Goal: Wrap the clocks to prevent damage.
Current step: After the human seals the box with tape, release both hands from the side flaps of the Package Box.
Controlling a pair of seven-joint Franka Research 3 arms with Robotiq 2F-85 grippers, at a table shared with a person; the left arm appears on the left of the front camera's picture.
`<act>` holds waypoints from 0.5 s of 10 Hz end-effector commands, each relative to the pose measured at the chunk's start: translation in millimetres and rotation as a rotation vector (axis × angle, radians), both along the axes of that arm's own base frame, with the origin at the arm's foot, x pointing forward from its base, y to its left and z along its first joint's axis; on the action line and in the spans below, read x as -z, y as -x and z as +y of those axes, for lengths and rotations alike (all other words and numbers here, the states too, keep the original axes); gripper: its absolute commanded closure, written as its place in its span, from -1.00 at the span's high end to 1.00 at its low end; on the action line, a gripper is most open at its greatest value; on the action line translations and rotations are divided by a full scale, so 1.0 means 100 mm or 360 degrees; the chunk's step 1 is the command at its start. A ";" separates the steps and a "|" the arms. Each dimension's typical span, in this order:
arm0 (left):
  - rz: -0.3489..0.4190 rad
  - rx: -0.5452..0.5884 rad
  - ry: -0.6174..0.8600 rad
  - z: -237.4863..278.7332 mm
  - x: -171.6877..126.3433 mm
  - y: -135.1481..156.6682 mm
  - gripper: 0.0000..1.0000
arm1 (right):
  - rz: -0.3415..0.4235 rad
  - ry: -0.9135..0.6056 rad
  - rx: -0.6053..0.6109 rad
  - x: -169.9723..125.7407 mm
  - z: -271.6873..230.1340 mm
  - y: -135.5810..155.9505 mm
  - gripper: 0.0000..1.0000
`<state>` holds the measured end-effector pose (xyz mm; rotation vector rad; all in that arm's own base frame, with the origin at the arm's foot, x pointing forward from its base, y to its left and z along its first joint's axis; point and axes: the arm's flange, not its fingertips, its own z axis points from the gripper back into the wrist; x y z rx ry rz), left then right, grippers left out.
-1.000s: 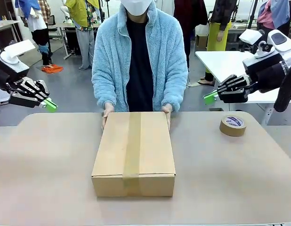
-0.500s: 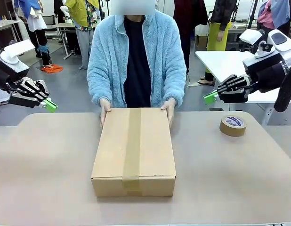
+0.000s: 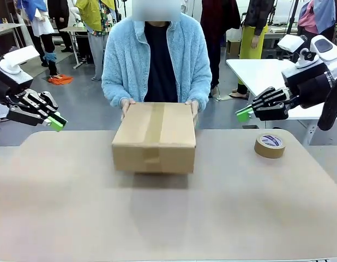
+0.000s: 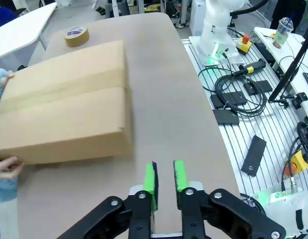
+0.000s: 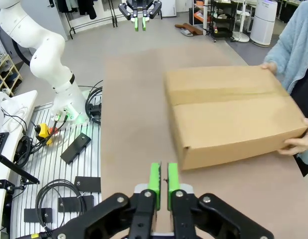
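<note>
The bare beige counter (image 3: 168,218) takes up the lower part of the front view. Above its middle is a brown cardboard box (image 3: 154,136), slightly blurred. Its near end is lifted clear of the surface, with a soft shadow on the counter beneath it. A strip of brown tape (image 3: 155,128) runs along the top of the box and down its near face, sealing it. Whether the clocks are inside the sealed box cannot be told.

At centre right of the frame, a roll of brown tape (image 3: 269,145) lies flat on the counter, well apart from the box.

The robot's left hand (image 3: 56,123) hangs in the air at the left edge of the frame, beyond the counter's edge and holding nothing. In the left wrist view, the left hand (image 4: 165,178) has its green pads standing apart with a clear gap between them. The robot's right hand (image 3: 243,113) hangs at the upper right, above and behind the tape roll, and it too is empty. In the right wrist view, the right hand (image 5: 163,180) has its pads apart with a gap showing. They do not meet.

At the far side of the counter, a person in a fluffy light-blue jacket (image 3: 125,60) grips the box's far corners. One of the person's hands (image 3: 126,103) is on the corner toward frame left, and the other (image 3: 191,105) is on the corner toward frame right.
</note>
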<state>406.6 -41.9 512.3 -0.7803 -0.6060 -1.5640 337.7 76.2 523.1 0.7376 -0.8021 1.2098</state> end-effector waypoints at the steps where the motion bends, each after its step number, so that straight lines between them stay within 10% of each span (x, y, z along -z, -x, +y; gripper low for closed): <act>1: -0.0017 0.0030 0.0025 0.02 -0.02 0.02 1.00 | 0.0031 0.0001 0.0007 0.09 -0.03 0.03 0.30; 2: -0.0017 0.0036 0.0023 0.03 -0.04 0.00 1.00 | 0.0034 -0.0005 0.0013 0.08 -0.04 0.03 1.00; 5: 0.0002 0.0042 0.0019 0.02 -0.01 -0.02 1.00 | 0.0048 -0.0002 0.0005 0.10 -0.05 0.03 0.88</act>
